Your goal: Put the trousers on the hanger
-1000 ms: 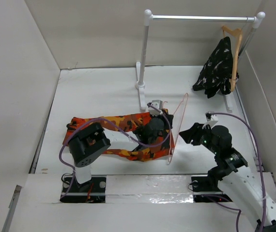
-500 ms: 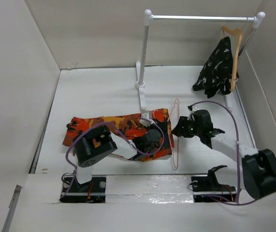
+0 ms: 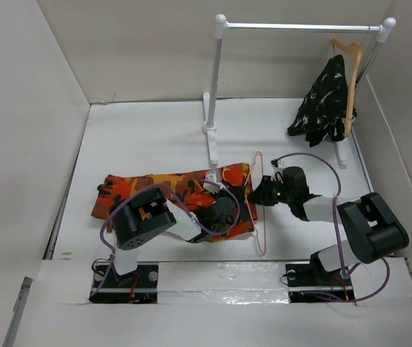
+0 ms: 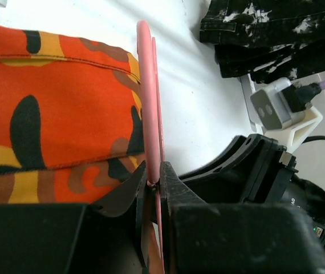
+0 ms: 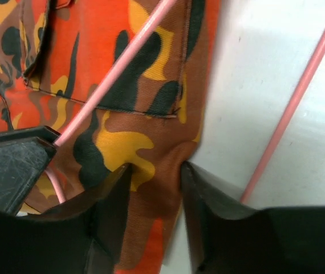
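L arm lies low, stretched rightward over the trousers (image 3: 155, 189), wrist near the cloth's right end. My L hand (image 4: 154, 180) is clenched on the hanger (image 4: 146, 85), thin wire nipped btwn the two black fingers. R arm folds back from its base & reaches left, low over the desk (image 3: 148, 137), so both wrists nearly meet. My R hand (image 5: 155, 178) sits w/ a finger either side of the trousers' edge, cloth filling the gap. Can't tell if it's clamped or just straddling.

Trousers: spread on the desk's near-mid part, visibly woven fabric, camo blotches in orange, red, yellow, brown & black, dark stitched seams, a pocket flap. Hanger: slim smooth pink wire at the trousers' right end. One wire crosses the cloth, another runs over bare desk. Desk is plain white.

At the back: a white rack (image 3: 219, 79) w/ a metal rail. At its right end a wooden hanger (image 3: 349, 79) carries a black-and-white garment (image 3: 325, 97). A purple cable (image 3: 314, 157) loops over each arm.
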